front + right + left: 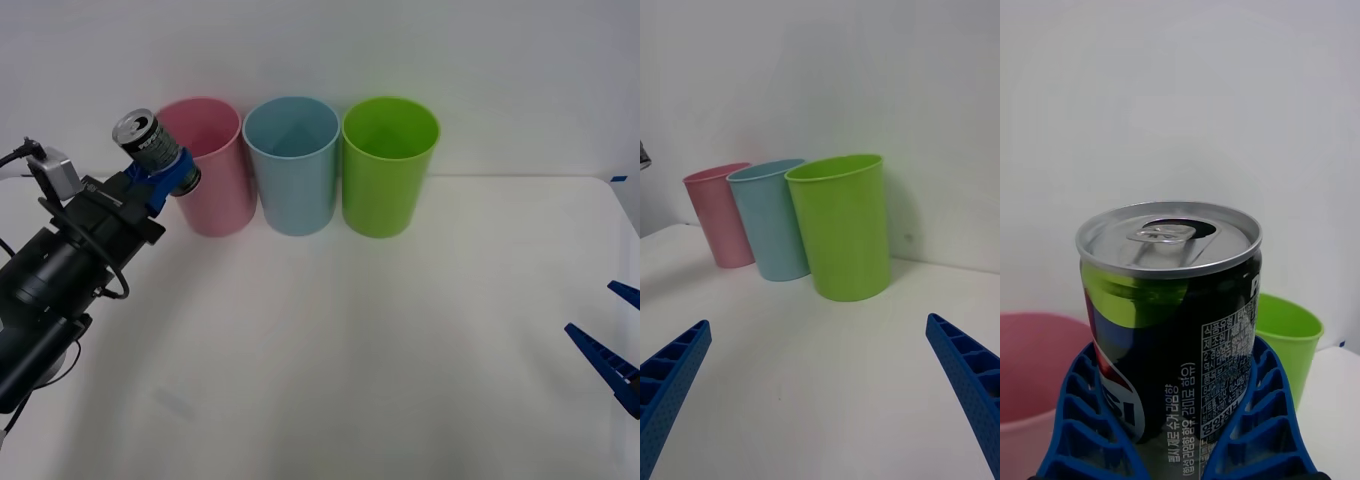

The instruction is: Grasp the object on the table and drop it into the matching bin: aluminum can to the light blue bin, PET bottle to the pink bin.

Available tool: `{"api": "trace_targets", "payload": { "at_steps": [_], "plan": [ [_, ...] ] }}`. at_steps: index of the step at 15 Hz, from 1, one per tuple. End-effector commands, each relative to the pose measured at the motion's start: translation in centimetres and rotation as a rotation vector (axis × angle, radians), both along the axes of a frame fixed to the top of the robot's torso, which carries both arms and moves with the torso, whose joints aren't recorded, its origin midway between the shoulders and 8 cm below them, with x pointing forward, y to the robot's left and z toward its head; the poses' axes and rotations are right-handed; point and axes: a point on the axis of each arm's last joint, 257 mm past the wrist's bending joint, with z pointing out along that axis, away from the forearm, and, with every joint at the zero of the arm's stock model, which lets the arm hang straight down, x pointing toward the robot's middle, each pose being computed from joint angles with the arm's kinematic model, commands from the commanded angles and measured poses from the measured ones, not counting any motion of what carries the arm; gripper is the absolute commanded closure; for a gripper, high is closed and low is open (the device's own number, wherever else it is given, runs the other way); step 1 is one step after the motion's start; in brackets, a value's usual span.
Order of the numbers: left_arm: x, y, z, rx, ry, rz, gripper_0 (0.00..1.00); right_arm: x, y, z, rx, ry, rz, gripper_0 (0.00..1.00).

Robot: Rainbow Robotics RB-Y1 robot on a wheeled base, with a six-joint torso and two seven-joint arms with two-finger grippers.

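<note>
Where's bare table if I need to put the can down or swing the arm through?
Free: the broad white table in front of the bins, between the left end effector holding the aluminum can and the right end effector. Crowded: the back row, where the pink bin, light blue bin and lime green bin stand close together.

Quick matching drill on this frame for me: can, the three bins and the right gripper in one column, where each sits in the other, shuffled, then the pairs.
Column one:
1. aluminum can
2. pink bin
3. light blue bin
4. lime green bin
5. right gripper

Column two:
A. middle of the bin row
B. open, low at the table's right edge
C. clamped in the left gripper, lifted
D. left end of the row
E. right end of the row

Pairs: 1-C, 2-D, 3-A, 4-E, 5-B
</note>
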Motion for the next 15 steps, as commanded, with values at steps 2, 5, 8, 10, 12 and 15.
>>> {"api": "trace_targets", "payload": {
  "at_steps": [2, 5, 8, 10, 12, 15],
  "plan": [
    [2.2, -1.9, 2.9, -0.023, -0.004, -0.008, 1.0, 0.0, 0.0, 0.0, 0.0, 0.0, 0.0, 0.0],
    [4.7, -3.1, 4.0, -0.005, -0.014, 0.016, 1.0, 0.0, 0.0, 0.0, 0.0, 0.0, 0.0, 0.0],
    [7.8, -4.4, 4.9, 0.013, -0.014, 0.02, 1.0, 0.0, 0.0, 0.0, 0.0, 0.0, 0.0, 0.0],
    [9.8, -5.5, 5.2, 0.032, -0.005, 0.015, 1.0, 0.0, 0.0, 0.0, 0.0, 0.0, 0.0, 0.0],
    [11.6, -6.7, 5.6, 0.052, 0.003, 0.012, 1.0, 0.0, 0.0, 0.0, 0.0, 0.0, 0.0, 0.0],
    [13.5, -8.3, 6.1, 0.079, 0.011, 0.005, 1.0, 0.0, 0.0, 0.0, 0.0, 0.0, 0.0, 0.0]
  ]
}}
